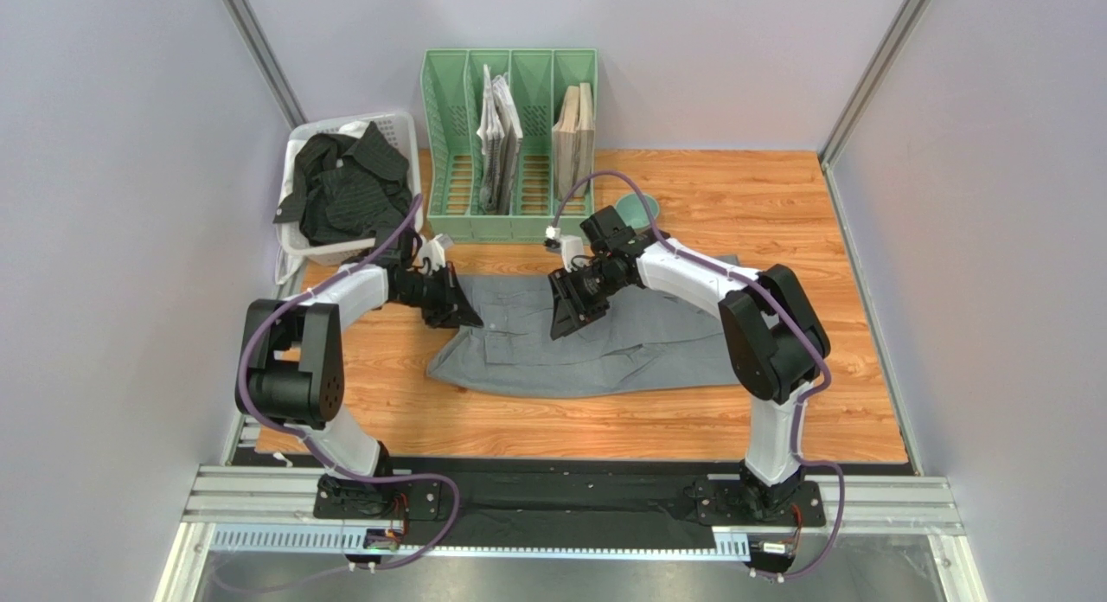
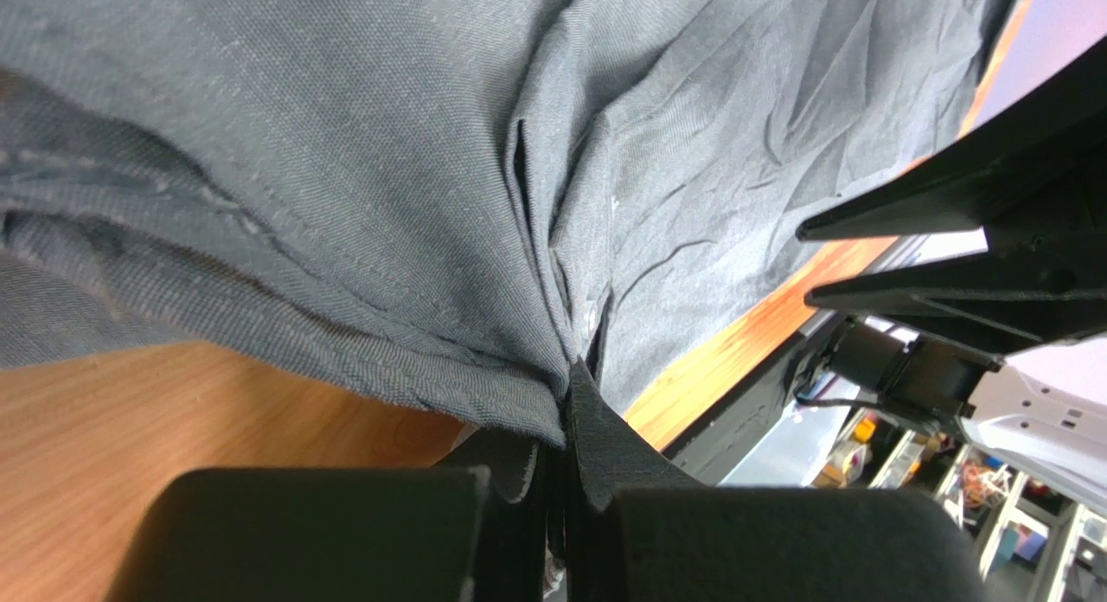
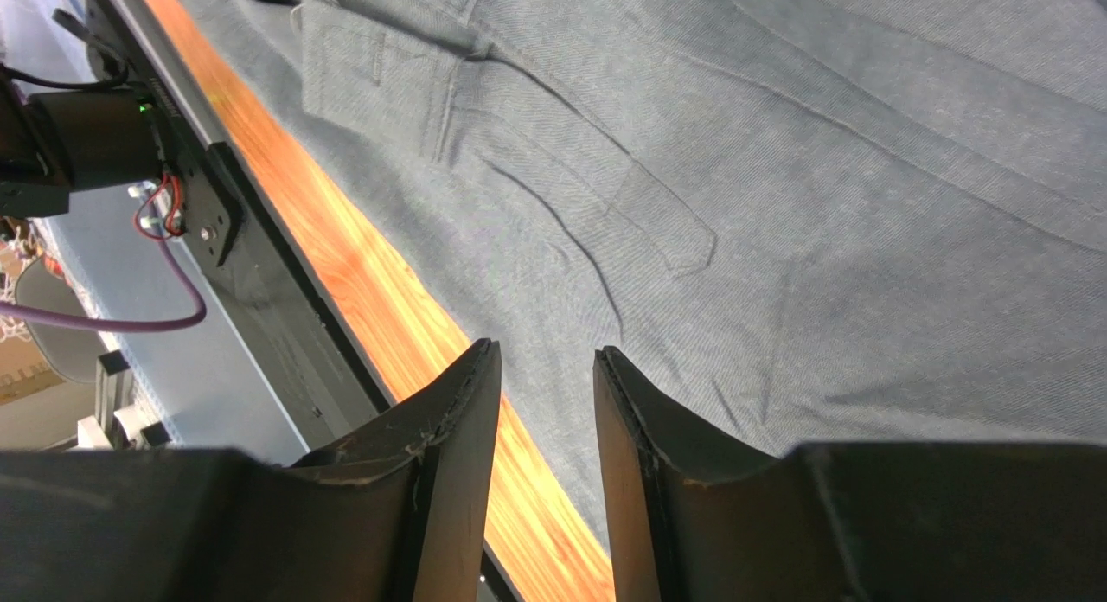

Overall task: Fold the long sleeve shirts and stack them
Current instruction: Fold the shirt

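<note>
The right gripper [image 3: 547, 356] hangs above the middle of a grey shirt [image 3: 780, 174], its two black fingers [image 3: 455, 433] parted by a narrow gap with nothing caught between them. The shirt lies spread flat over most of the view, lightly creased, and a sleeve with a buttoned cuff (the slit in it points toward the fingers) lies folded across the body. A strip of orange wooden table [image 3: 377, 304] runs slantwise beside the cloth's edge. Beyond it lies a black rail [image 3: 273, 317], with a black motor block [image 3: 78, 135], red wires [image 3: 163, 213] and a purple cable [image 3: 104, 323] at the far left.
</note>
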Robot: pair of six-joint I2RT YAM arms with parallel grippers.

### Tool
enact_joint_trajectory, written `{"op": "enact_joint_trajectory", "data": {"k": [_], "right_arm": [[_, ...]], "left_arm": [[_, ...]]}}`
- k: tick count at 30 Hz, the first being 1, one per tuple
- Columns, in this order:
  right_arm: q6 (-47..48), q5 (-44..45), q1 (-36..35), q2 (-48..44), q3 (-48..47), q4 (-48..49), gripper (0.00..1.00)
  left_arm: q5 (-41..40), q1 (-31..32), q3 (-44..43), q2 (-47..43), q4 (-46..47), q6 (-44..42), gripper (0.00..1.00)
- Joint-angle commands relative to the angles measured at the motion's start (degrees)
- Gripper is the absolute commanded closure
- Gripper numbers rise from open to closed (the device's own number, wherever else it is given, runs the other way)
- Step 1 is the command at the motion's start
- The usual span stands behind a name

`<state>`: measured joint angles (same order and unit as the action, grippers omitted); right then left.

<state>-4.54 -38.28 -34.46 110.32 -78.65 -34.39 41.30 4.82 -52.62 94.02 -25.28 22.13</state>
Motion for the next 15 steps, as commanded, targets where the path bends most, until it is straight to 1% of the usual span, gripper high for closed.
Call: {"op": "enact_joint_trajectory", "data": {"k": [1,5,10,15], "right_arm": [[1.2,1.81,0.09,1.03,-0.8,0.46,0.62],[-2.13,0.41,0.18,3.06,-1.68,3.27,0.65],[-5.66,0.66,0.01,1.38,-1.59,10.03,0.69],[-6.8,3.91,-1.75,6.04,-4.49,11.98,0.81]], "left_arm": [[-3.13,1.68,-3.89,-3.22,-4.16,-1.65,1.0],[-5.79,2.83,-5.03,-3.84,-6.45,-1.83,1.0],[-5.97,2.83,-4.95,-3.58,-7.15,-2.44,1.0],[-5.88,2.91,-4.86,-3.84,-6.8,-2.44,1.0]]}}
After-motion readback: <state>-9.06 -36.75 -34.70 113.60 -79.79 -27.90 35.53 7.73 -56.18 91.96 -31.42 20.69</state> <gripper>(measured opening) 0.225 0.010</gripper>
